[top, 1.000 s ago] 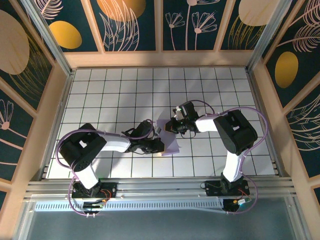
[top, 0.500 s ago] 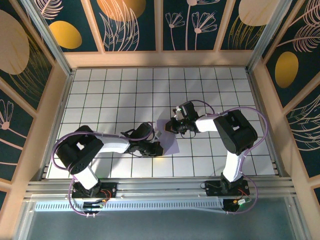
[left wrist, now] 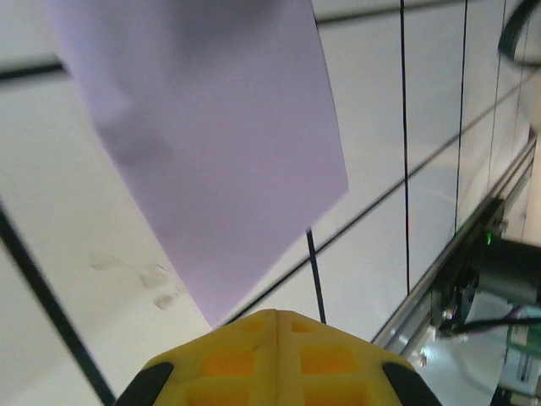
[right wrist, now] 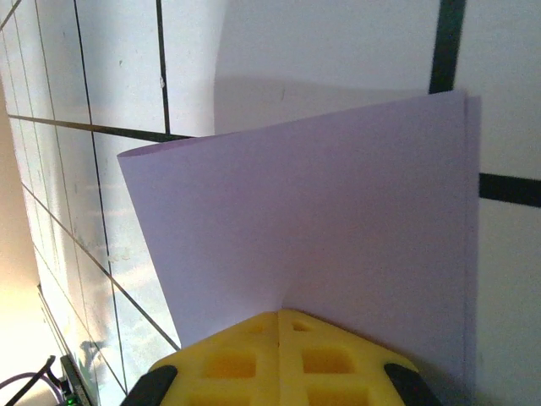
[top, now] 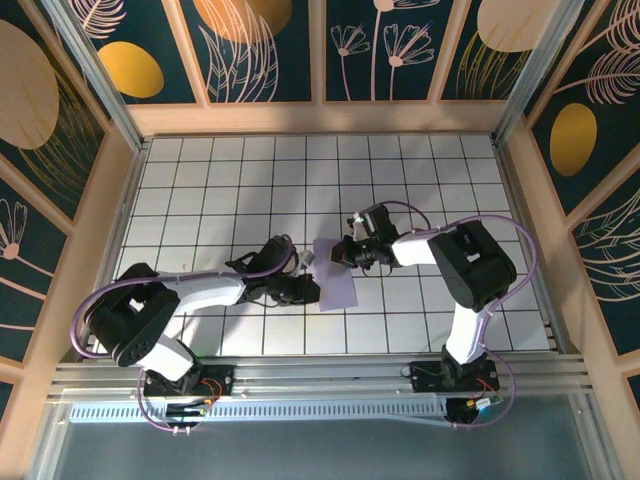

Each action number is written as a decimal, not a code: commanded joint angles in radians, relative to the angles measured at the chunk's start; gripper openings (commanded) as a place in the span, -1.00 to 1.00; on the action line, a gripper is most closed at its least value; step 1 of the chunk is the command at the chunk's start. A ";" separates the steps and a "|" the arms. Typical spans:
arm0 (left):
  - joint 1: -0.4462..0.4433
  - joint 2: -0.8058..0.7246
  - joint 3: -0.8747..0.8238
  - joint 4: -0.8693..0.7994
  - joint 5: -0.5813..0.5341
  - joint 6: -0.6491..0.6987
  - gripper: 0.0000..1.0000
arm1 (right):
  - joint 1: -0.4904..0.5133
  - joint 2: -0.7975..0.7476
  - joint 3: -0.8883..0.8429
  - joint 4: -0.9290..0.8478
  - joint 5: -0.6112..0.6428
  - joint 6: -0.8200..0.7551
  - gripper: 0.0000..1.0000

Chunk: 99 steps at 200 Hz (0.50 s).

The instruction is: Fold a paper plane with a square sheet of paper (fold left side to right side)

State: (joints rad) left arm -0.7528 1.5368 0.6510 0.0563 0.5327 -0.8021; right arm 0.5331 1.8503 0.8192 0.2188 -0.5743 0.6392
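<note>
— What's around the arms?

— A white tabletop (top: pixel 200 200) ruled in black grid lines. It's boxed in by walls (top: pixel 260 50) of dark teal panels with orange discs and line-drawn flowers, framed in pale wood. A metal rail (top: pixel 300 375) runs along the near edge, and purple cables (top: pixel 533 255) loop off both arms. From the left wrist I can see a few faint smudges (left wrist: pixel 152 275) on a tile, and a small green light (left wrist: pixel 488 239) glowing down by the rail.

— Anything in the way?

— Just the arms themselves. Both reach in to the middle, and their ends crowd the sheet (top: pixel 338 280) from either side.

— Where is it, exactly?

— About the centre of the tabletop, between the two arms. It's a narrow strip, slightly askew to the grid.

— How does it look?

— Plain lavender, no print. It's doubled over: on the right wrist's picture two edges run together down one side, a hair out of line. The opposite side curves where it bends and stands a little off the tile, throwing a shadow.

— And the left pincer (top: pixel 310 291)?

— Pressed together, yellow tips meeting at a seam (left wrist: pixel 277 317). The near corner of the sheet lies just in front of them, with nothing between them.

— The right pincer (top: pixel 345 253)?

— Pressed together too (right wrist: pixel 279 317), with the tips right over the sheet's far half. I can't tell whether a layer is caught between them or they're only resting on it.
</note>
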 commanded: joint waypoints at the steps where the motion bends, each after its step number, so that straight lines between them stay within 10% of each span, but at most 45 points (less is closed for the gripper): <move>1: 0.042 0.030 0.049 0.014 -0.038 0.005 -0.90 | 0.008 0.006 -0.050 -0.084 0.074 0.016 -1.00; 99: 0.050 0.285 0.214 0.010 -0.060 0.047 -0.90 | 0.008 0.000 -0.051 -0.077 0.073 0.022 -1.00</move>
State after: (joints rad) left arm -0.7036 1.7912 0.8459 0.0708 0.4858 -0.7738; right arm 0.5350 1.8442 0.8085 0.2329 -0.5667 0.6590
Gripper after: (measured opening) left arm 0.054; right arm 0.054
